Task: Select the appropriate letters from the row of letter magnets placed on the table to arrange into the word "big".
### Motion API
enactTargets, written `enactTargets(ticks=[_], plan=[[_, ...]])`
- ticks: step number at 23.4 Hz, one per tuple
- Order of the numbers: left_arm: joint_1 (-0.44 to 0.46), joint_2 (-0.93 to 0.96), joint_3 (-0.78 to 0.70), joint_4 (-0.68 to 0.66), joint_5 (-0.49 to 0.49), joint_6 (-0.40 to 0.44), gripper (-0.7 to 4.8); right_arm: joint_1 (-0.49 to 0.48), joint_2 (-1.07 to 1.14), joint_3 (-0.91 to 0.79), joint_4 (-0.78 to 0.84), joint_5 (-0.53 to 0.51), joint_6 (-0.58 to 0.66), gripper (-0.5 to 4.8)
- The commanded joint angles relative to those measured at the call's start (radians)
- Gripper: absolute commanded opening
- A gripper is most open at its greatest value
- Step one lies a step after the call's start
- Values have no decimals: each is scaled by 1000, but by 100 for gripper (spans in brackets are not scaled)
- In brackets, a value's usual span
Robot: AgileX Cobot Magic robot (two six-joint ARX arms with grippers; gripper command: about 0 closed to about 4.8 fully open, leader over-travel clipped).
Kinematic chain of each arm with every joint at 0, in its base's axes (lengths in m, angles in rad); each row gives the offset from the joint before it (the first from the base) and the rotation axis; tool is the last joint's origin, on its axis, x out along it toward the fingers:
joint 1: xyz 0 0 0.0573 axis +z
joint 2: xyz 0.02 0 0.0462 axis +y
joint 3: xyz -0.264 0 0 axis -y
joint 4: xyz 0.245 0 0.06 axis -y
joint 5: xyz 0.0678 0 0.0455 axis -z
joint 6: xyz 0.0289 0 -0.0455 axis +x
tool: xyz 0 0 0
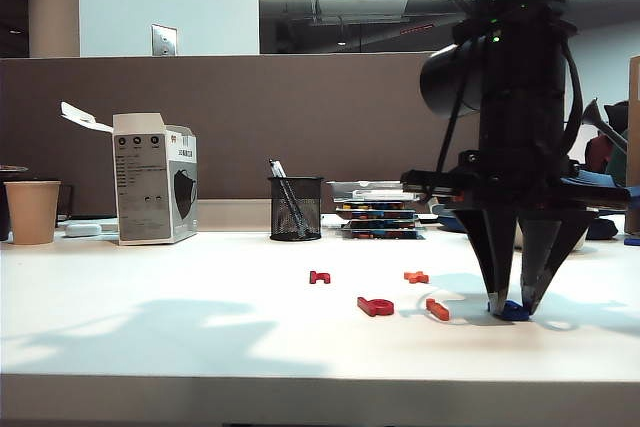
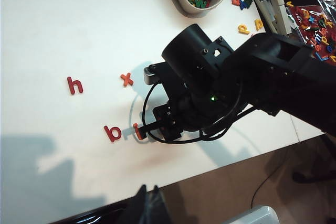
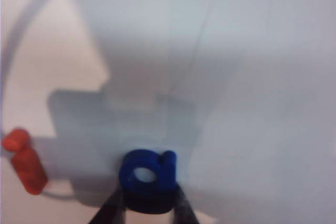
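Nearest the lens in the right wrist view sits the dark blue letter [image 3: 148, 179], a looped piece with its round hole on one side and a short stem on the other, held between the two dark fingertips [image 3: 111, 209] of the right gripper [image 3: 148, 211], which press against its opposite edges. Seen from the exterior view, the right gripper [image 1: 513, 305] points straight down from an upright black arm, its fingers converging on the dark blue letter [image 1: 514, 311] where it rests flat on the table [image 1: 150, 327]. Just beside the blue letter lies the thin orange bar [image 1: 437, 309], its long axis running diagonally across the table; in the right wrist view the same bar [image 3: 24, 161] lies apart from the blue piece. Beyond the bar from the blue letter lies the red looped letter [image 1: 376, 306], flat, with its stem directed away from the blue piece. Farther back from the blue letter lie an orange-red x [image 1: 416, 276] and a dark red h [image 1: 319, 277]. Behind these stands a mesh pen cup [image 1: 296, 208]. A dark edge of the left gripper [image 2: 148, 205] shows in the left wrist view, high over the table; its fingers are together, with nothing between them.
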Motion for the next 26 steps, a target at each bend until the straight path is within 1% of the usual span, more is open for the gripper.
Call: enactTargets(ticks=[1, 18, 21, 25, 26], plan=[[0, -3, 2, 12, -3, 0, -5, -1, -5, -2, 29, 0, 11, 89], [0, -3, 2, 12, -3, 0, -5, -1, -5, -2, 29, 0, 34, 91], [0, -3, 2, 12, -3, 0, -5, -1, -5, -2, 30, 0, 34, 118], [0, -3, 2, 12, -3, 0, -5, -1, -5, -2, 29, 0, 34, 130], [0, -3, 2, 12, -3, 0, -5, -1, -5, -2, 29, 0, 34, 145]])
